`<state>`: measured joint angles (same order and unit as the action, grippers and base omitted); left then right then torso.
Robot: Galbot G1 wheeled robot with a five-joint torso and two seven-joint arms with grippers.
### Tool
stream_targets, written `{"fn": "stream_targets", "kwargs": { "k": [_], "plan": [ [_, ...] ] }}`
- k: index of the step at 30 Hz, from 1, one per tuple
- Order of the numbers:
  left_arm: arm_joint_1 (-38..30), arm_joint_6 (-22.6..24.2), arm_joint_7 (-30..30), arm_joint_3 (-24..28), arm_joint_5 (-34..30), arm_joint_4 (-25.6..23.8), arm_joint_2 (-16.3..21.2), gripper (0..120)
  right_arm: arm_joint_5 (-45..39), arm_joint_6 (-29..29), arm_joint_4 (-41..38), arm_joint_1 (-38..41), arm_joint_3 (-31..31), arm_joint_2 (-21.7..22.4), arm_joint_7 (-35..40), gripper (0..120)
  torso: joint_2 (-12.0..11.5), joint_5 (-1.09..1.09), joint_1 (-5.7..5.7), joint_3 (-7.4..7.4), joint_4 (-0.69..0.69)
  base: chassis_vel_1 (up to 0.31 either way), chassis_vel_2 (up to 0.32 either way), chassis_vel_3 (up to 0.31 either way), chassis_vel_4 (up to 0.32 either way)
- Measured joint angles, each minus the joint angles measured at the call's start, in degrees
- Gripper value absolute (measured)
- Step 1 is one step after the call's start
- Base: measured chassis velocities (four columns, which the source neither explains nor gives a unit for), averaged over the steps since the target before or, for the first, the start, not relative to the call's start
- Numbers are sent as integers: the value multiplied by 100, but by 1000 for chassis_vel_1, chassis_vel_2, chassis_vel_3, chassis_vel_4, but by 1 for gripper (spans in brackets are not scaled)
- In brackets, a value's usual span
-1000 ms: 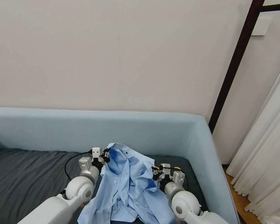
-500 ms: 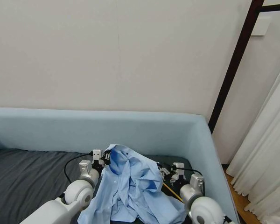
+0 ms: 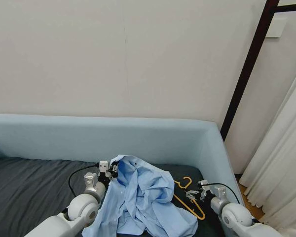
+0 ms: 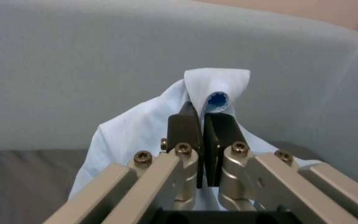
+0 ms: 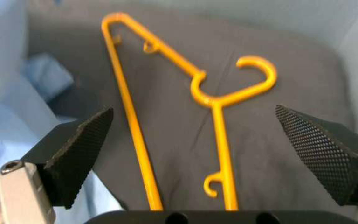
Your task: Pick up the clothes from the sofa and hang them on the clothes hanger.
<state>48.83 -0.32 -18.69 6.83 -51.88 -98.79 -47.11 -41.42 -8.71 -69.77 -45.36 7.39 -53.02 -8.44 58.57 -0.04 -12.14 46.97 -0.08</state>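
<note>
1. Since a second ago the right arm has swung to the right. The right gripper (image 3: 196,190) was at the right edge of the blue shirt (image 3: 138,200) and now sits clear of it. A yellow hanger (image 3: 187,193) now lies uncovered on the seat. The left gripper (image 3: 111,171) has stayed at the shirt's far left corner.
2. The sofa (image 3: 207,148) has a pale blue back and arm around a dark grey seat. Both task things lie towards its right end.
3. The shirt is heaped on the seat with its far peak lifted where the left gripper pinches it. That hold probably keeps the garment up and steady while the hanger is fetched.
4. The hanger lies flat along the shirt's right hem, its hook towards the far side.
5. From the head the jaws are too small to read, and the wrist cameras settle it.
   - On the left, the gripper (image 4: 203,122) is closed narrow on a fold of shirt cloth.
   - On the right, the pads (image 5: 79,154) are spread wide and hold nothing.
   - The hanger (image 5: 219,100) lies on the seat between those pads, so the right gripper seems lined up to take it.
</note>
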Motion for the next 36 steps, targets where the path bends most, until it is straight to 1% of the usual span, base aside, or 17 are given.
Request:
{"fn": "stream_targets", "kwargs": {
  "k": [1,4,5,8,11,13,14,18,19,23,24,27,29,30,32,33,36],
  "plan": [
    [0,0,0,0,0,0,0,0,0,0,0,0,0,0,0,100,0,0,0,0,0,0,0,0,0],
    [116,-6,0,-39,-1,-120,70,0,272,255,495,145,100,-215,-284,100,0,-2,0,-1,0,0,0,0,0],
    [116,-6,0,-39,-1,-120,70,0,272,255,495,145,100,-215,-284,100,0,-2,0,-1,0,0,0,0,0],
    [230,-22,0,-92,1,-219,135,0,354,369,956,336,139,-455,-394,100,0,-1,0,0,3,0,0,0,0],
    [296,-31,5,-118,0,-299,198,0,391,435,1297,477,156,-582,-487,96,0,-1,0,0,2,0,0,0,0],
    [335,-41,12,-140,0,-363,238,0,409,466,1561,576,163,-666,-566,87,0,-1,0,0,1,0,0,0,0],
    [335,-41,12,-140,0,-363,238,0,409,466,1561,576,163,-666,-566,87,0,-1,0,0,1,0,0,0,0],
    [383,-45,15,-161,0,-457,285,0,461,477,1896,656,178,-769,-698,68,0,-1,0,0,0,0,0,0,0],
    [383,-45,15,-161,0,-457,285,0,461,477,1896,656,178,-769,-698,68,0,-1,0,0,0,0,0,0,0],
    [411,-49,16,-164,-14,-524,336,0,447,385,2057,655,184,-838,-736,50,0,-1,0,-1,0,0,0,0,0],
    [411,-49,16,-164,-14,-524,336,0,447,385,2057,655,184,-838,-736,50,0,-1,0,-1,0,0,0,0,0],
    [418,-60,5,-165,-100,-532,359,0,362,334,2099,655,162,-865,-736,35,0,-1,0,-1,0,0,0,0,0],
    [426,-63,5,-172,-102,-529,363,0,348,321,2110,655,160,-865,-738,34,0,-1,0,-1,0,0,0,0,0],
    [449,-67,3,-186,-102,-528,368,0,343,310,2132,655,157,-865,-745,27,0,-1,0,-1,0,0,0,0,0],
    [502,-76,3,-210,-86,-535,370,0,319,288,2164,655,122,-865,-751,18,0,-1,0,-1,1,0,0,0,0],
    [502,-76,3,-210,-86,-535,370,0,319,288,2164,655,122,-865,-751,18,0,-1,0,-1,1,0,0,0,0],
    [585,-86,8,-238,-37,-568,367,0,249,245,2146,637,89,-852,-745,5,0,-1,0,-1,1,0,0,0,0]
  ]
}}
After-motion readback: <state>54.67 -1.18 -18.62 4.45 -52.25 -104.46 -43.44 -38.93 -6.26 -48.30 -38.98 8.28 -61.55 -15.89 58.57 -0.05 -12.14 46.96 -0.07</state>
